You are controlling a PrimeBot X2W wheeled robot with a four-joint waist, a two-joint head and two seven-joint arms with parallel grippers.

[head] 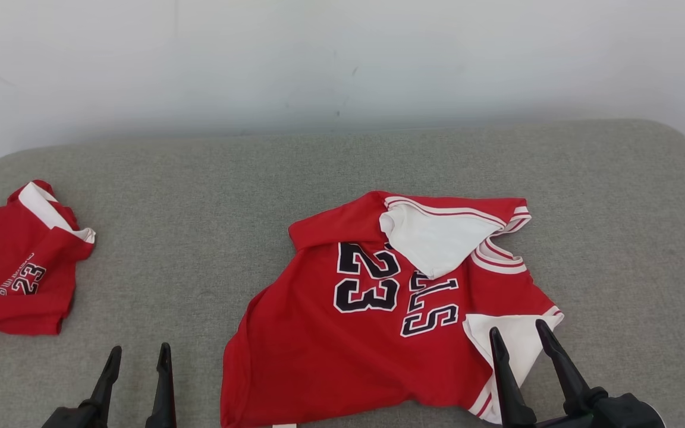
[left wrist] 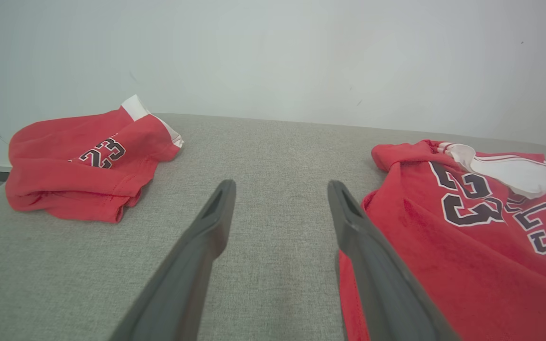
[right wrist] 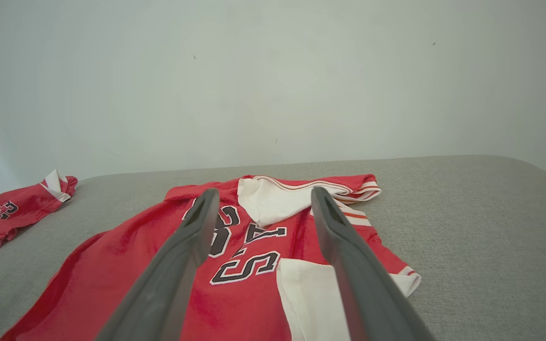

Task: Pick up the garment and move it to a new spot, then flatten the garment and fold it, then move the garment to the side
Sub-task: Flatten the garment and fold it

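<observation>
**Head view.** Item: red jersey, in the middle of the table, rumpled, two corners turned back showing white. Left tool: fingers apart, empty, over bare table. Right tool: fingers apart, at the jersey's near right corner (contact unclear). Second jersey: bundled, far left.

**Left wrist view.** Left tool spread wide, with the jersey's edge beside one finger.

**Right wrist view.** Right tool spread wide above the jersey, nothing held.

**Status, judged.** Flattening, folding and the move aside all remain.

Rumpled red no. 23 jersey, flat, ctr-right, two white inside flaps
</observation>
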